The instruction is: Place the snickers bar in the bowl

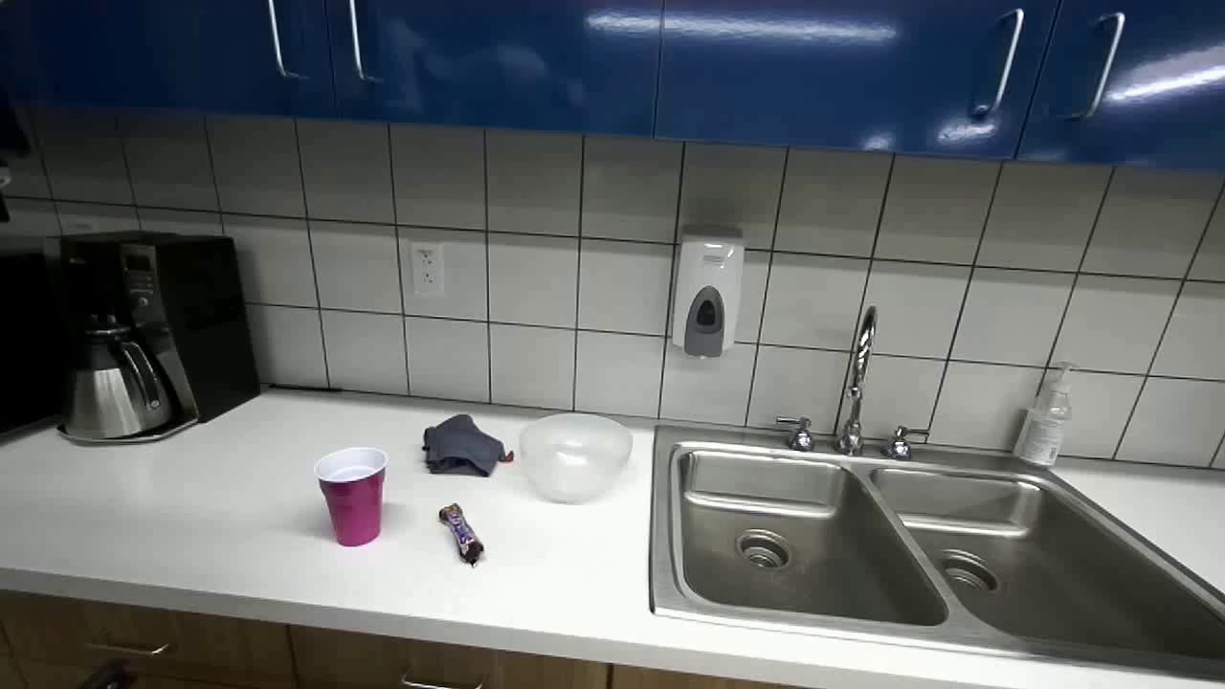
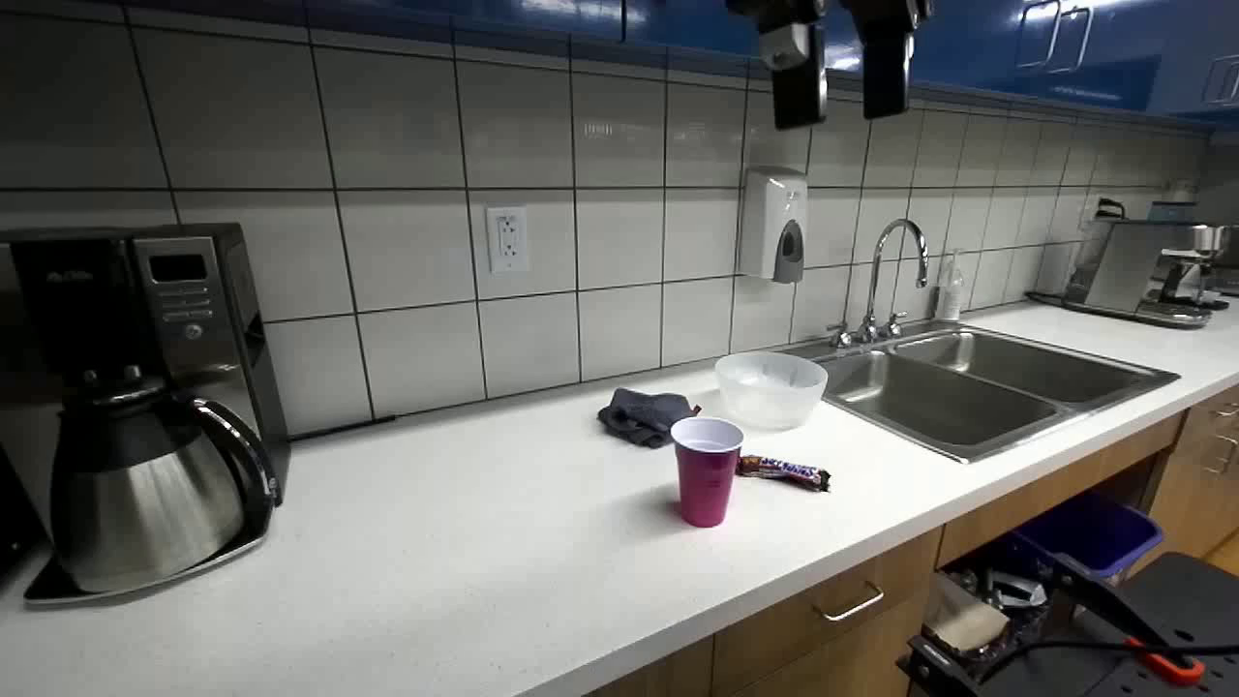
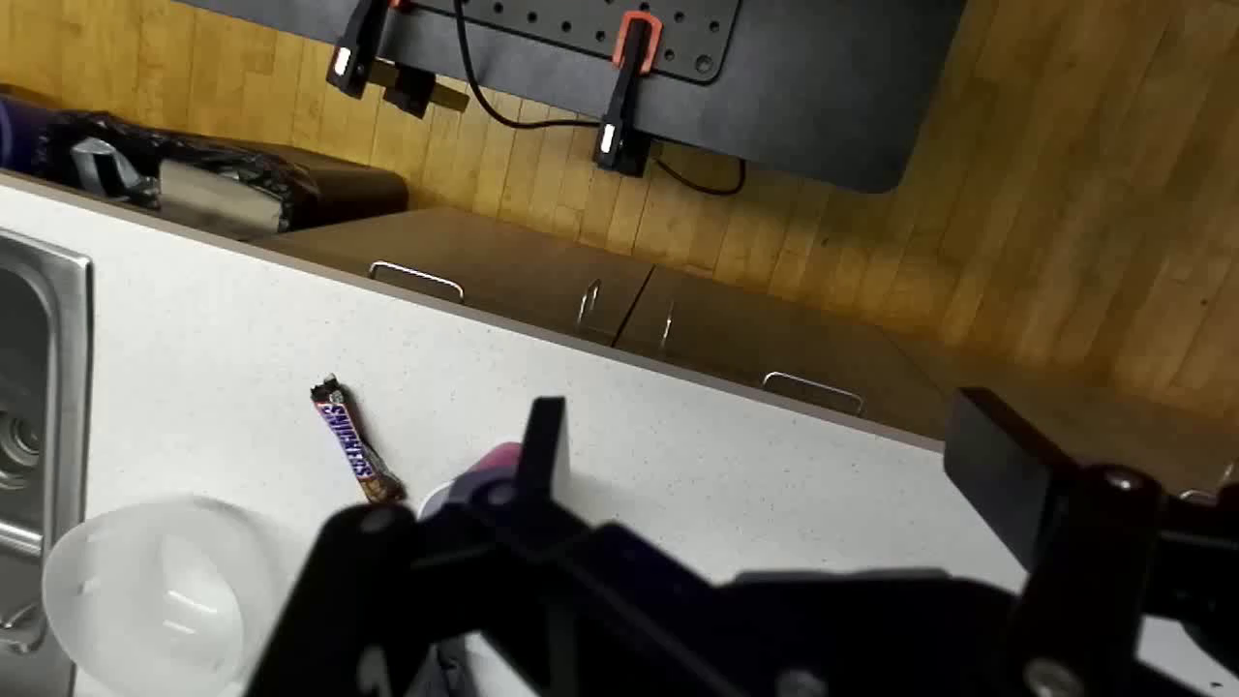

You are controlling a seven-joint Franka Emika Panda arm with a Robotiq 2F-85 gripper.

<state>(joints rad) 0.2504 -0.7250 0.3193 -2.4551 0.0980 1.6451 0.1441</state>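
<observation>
The Snickers bar [image 1: 462, 534] lies flat on the white counter, and it shows in an exterior view [image 2: 784, 472] and whole in the wrist view [image 3: 350, 440]. The translucent white bowl [image 1: 574, 459] stands upright between the bar and the sink; it also shows in an exterior view [image 2: 771, 392] and at the lower left of the wrist view [image 3: 145, 590]. My gripper [image 2: 844, 111] is high above the counter, apart from everything. In the wrist view my gripper [image 3: 760, 426] has its fingers wide apart with nothing between them. The bar lies left of its left finger there.
A pink cup [image 1: 352, 502] stands upright beside the bar, partly hidden by a finger in the wrist view [image 3: 501, 455]. A dark grey cloth [image 1: 462, 447] lies beside the bowl. A double sink [image 1: 665, 574], a faucet [image 1: 855, 392] and a coffee maker [image 2: 194, 319] flank the counter.
</observation>
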